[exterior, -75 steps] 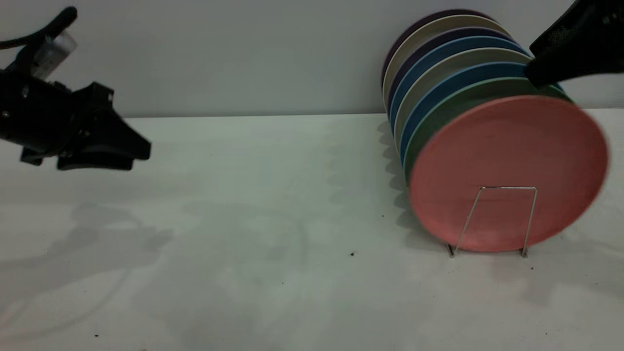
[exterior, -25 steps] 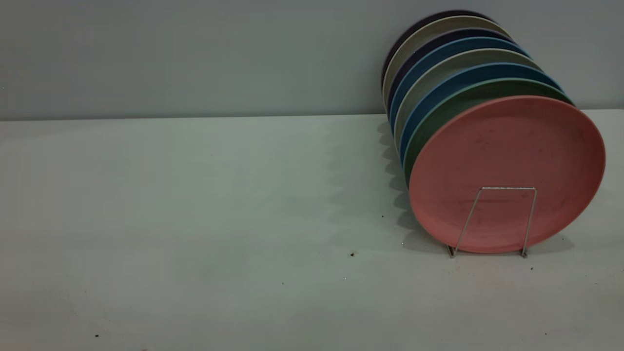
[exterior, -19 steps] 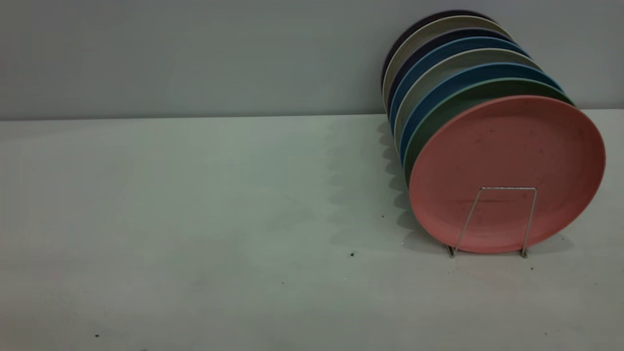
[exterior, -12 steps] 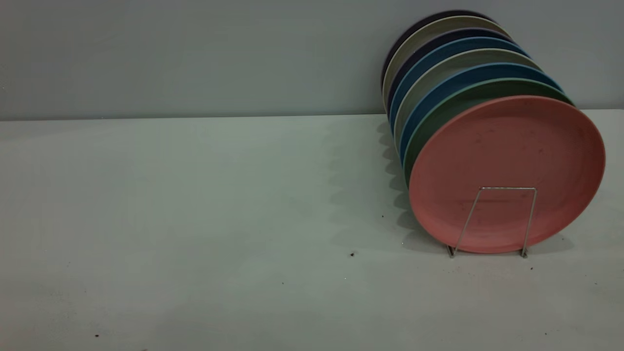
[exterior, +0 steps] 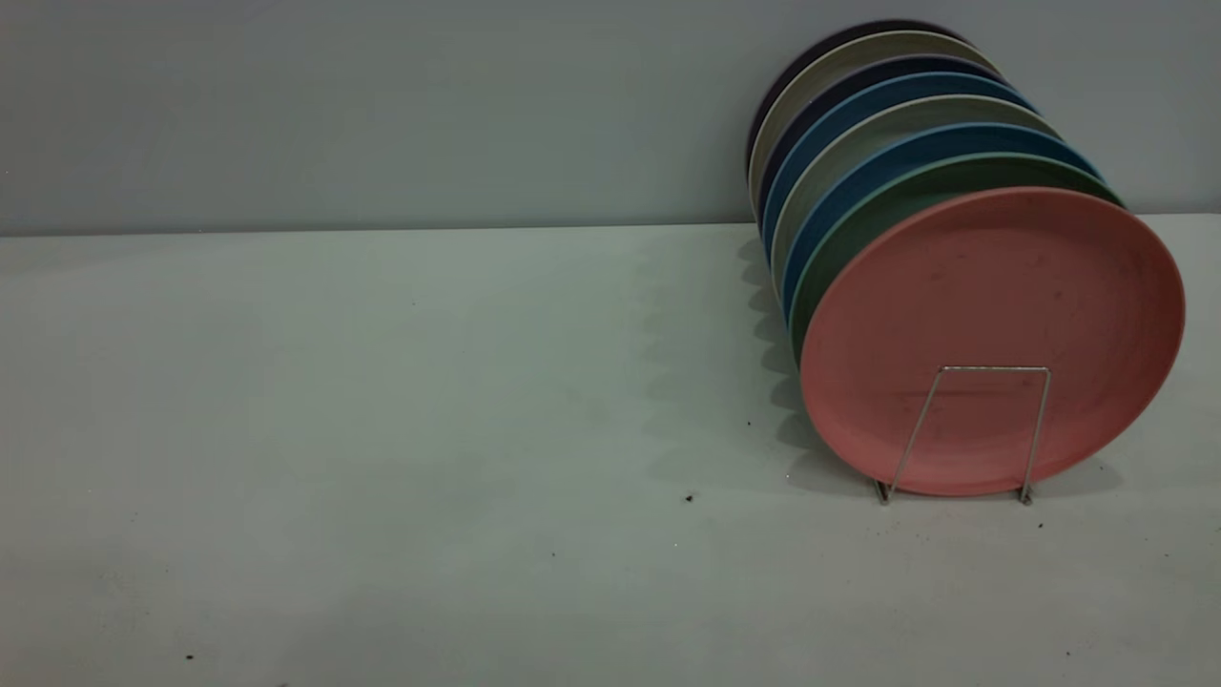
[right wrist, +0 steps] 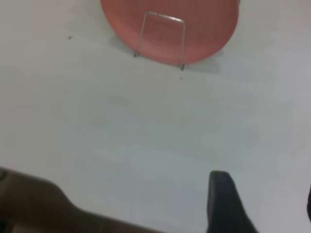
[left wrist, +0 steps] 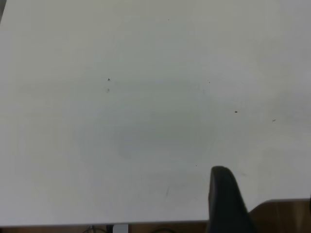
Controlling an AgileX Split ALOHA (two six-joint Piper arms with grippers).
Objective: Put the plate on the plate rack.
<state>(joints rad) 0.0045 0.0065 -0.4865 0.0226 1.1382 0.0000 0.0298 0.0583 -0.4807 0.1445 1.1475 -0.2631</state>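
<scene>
The pink plate (exterior: 992, 339) stands on edge in the wire rack (exterior: 973, 429), at the very front of a row of plates, with the rack's front loop upright against its face. Right behind it sits a green plate (exterior: 887, 205), then blue plates (exterior: 858, 172) and pale ones, all leaning the same way on the table (exterior: 382, 429) near the back wall (exterior: 382, 105). Neither gripper is touching the pink plate. Neither arm shows from outside. The right gripper's one visible finger (right wrist: 223, 204) hangs over bare table well clear of the rack, holding nothing; the left gripper's finger (left wrist: 226, 201) hangs near the table's edge. How wide either stands open, I cannot tell.
</scene>
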